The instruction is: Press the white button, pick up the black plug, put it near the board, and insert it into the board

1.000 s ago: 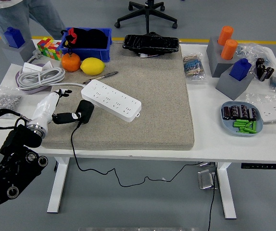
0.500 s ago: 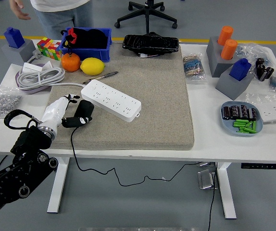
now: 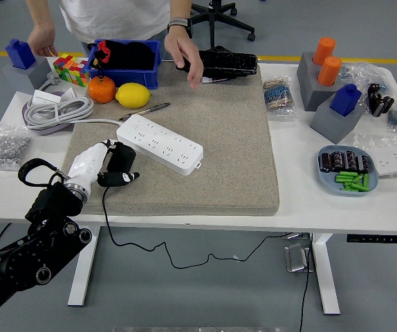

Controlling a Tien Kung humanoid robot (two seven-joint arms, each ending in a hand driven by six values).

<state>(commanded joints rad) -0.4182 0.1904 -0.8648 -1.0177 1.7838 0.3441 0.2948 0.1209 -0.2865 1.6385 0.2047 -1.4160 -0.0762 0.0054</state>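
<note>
The white power strip board (image 3: pixel 161 144) lies slanted on the grey mat (image 3: pixel 212 138). The black plug (image 3: pixel 121 157) sits on the mat just in front of the board's left end, its black cable running down over the table's front edge. My left hand (image 3: pixel 108 166) is at the plug with its fingers curled around it, thumb below and fingers above. My right arm is out of view. A person stands at the far side; one hand (image 3: pixel 188 59) reaches over the mat's far edge, the other (image 3: pixel 43 43) is at the far left.
A lemon (image 3: pixel 133 95), an orange (image 3: pixel 102 89), a pen (image 3: pixel 146 109) and a coiled white cable (image 3: pixel 57 111) lie behind the board. A blue bin (image 3: pixel 124 63) and black tray (image 3: pixel 219 62) stand at the back. Grey blocks and a blue dish (image 3: pixel 347 169) are at right.
My left hand moved right and down and closed around the black plug. The person stepped up to the far edge and reached a hand over the mat's back.
</note>
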